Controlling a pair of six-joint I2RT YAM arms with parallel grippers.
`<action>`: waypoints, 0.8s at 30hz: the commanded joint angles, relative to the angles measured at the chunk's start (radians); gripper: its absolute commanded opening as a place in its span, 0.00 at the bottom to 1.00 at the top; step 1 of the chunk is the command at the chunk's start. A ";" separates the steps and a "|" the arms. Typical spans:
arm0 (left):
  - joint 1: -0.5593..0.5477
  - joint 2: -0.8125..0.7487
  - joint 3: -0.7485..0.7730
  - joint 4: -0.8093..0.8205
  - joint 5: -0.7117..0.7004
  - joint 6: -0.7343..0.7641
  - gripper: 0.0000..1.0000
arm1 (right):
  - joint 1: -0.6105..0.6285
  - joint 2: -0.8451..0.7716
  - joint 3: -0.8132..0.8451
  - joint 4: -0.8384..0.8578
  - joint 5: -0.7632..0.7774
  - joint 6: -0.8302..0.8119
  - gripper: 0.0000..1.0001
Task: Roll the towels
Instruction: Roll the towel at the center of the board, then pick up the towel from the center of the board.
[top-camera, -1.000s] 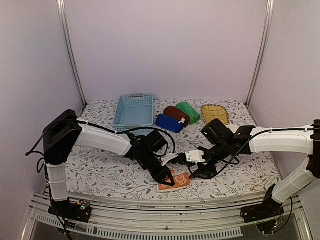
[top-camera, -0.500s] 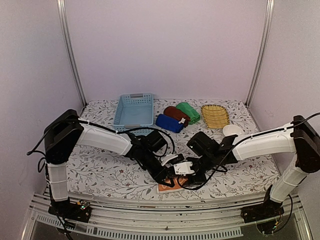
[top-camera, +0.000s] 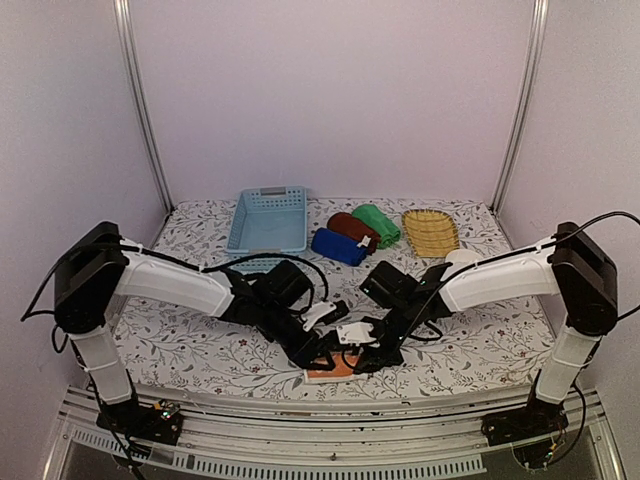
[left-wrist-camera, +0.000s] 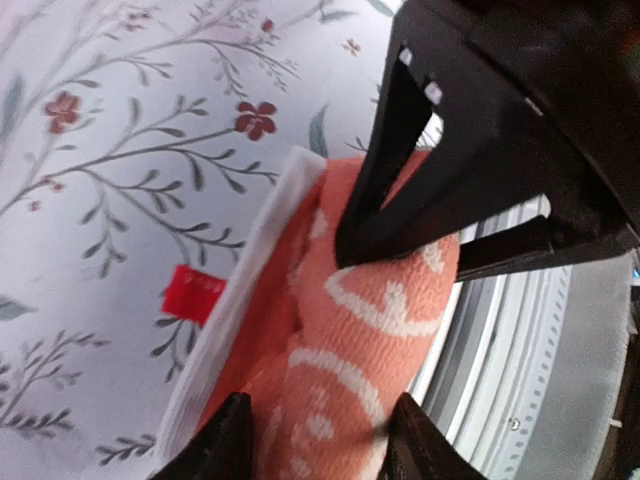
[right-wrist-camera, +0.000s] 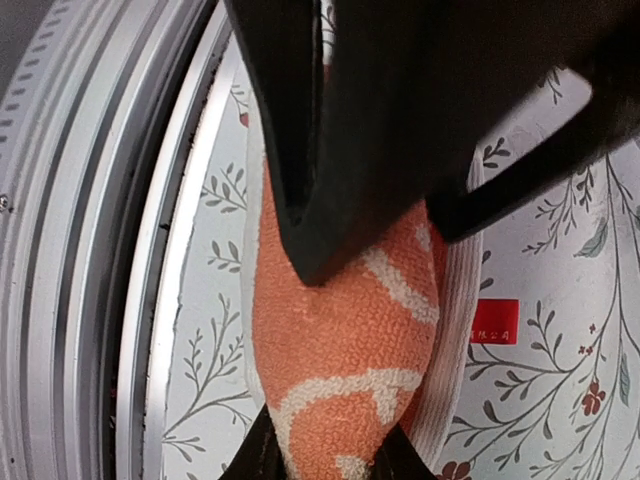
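From above, the left gripper (top-camera: 318, 356) and right gripper (top-camera: 356, 360) cover parts of the orange towel (top-camera: 327, 372), leaving a broad patch in view between them. In both wrist views its end runs off the bottom edge. The print on the red label (right-wrist-camera: 491, 321) is too small to read.

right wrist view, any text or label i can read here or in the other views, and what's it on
Red tag beside the white edge of the orange towel: a row of small white characters, too blurred to read.
Same tag in the left wrist view: looks plain red, no print can be made out.
Top view: no words, numbers or signs are legible.
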 joint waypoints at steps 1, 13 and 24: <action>0.008 -0.170 -0.149 0.143 -0.274 -0.034 0.49 | -0.054 0.079 0.078 -0.225 -0.238 0.017 0.11; -0.250 -0.495 -0.489 0.494 -0.782 0.098 0.49 | -0.180 0.405 0.367 -0.603 -0.612 -0.012 0.10; -0.431 -0.155 -0.252 0.422 -0.986 0.444 0.52 | -0.246 0.571 0.524 -0.862 -0.814 -0.138 0.09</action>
